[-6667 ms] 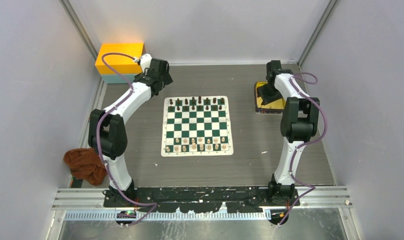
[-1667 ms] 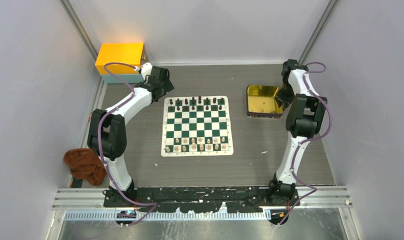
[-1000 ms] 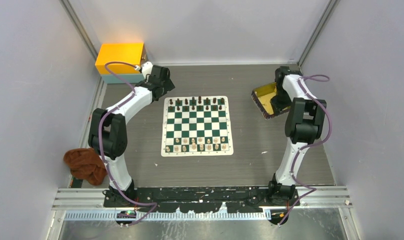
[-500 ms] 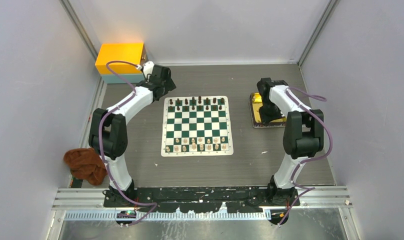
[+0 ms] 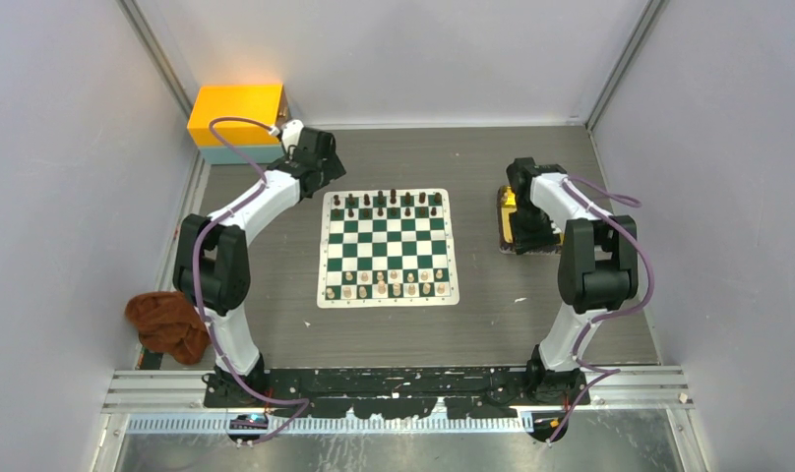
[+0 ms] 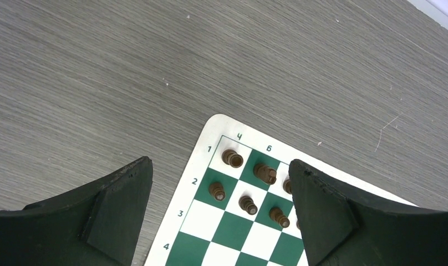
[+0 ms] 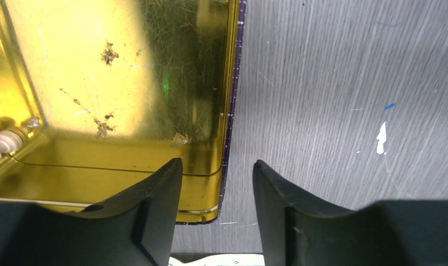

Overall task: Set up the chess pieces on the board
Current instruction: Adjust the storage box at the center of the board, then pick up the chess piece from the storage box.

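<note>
Straddling the rim of the gold tray (image 7: 127,83), right jaws stand released; left jaws gape wide over the board (image 6: 197,213), upper-left corner.

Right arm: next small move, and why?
Probably lift the right gripper clear of the tray and shift it toward the pale pieces in the tray's corner. Its jaws stand open astride the tray's rim and hold nothing. Those pieces lie in the tray, not on the board, so they look like the next pick.
</note>
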### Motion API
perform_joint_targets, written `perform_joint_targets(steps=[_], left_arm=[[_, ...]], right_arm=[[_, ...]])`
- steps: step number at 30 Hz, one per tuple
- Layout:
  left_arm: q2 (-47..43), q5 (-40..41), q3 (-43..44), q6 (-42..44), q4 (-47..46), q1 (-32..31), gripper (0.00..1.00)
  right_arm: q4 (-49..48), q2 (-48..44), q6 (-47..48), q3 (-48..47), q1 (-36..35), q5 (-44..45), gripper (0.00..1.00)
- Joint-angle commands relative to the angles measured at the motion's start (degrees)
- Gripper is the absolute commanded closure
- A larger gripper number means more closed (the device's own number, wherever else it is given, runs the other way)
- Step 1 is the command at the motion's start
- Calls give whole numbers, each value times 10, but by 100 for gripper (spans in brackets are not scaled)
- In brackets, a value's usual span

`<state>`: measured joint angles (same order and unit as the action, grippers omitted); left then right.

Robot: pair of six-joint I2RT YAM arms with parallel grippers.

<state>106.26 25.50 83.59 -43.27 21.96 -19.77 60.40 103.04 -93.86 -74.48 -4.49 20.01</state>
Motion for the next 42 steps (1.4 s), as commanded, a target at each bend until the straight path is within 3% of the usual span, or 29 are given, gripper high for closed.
perform_joint_targets(steps=[1, 7, 15, 22, 26, 31, 42], left_arm=[[-35, 14, 1, 1, -10, -2, 7], [-39, 9, -1, -7, -13, -2, 8], [-51, 8, 5, -10, -15, -3, 7], [-81, -3, -27, -15, -22, -3, 7], [-104, -3, -55, -11, -29, -3, 7], [-127, -1, -82, -9, -34, -3, 7], [-139, -4, -101, -14, -37, -3, 7]], right_arm=[[0, -20, 50, -23, -3, 29, 39], [-22, -48, 145, -45, -5, 32, 30], [-15, -85, 269, -99, -31, 51, 28], [-89, -28, 460, -141, -19, 33, 30], [-175, -9, 530, -98, -3, 10, 36], [-236, 3, 561, -73, 15, -11, 47], [-277, 49, 565, -88, 30, -69, 49]])
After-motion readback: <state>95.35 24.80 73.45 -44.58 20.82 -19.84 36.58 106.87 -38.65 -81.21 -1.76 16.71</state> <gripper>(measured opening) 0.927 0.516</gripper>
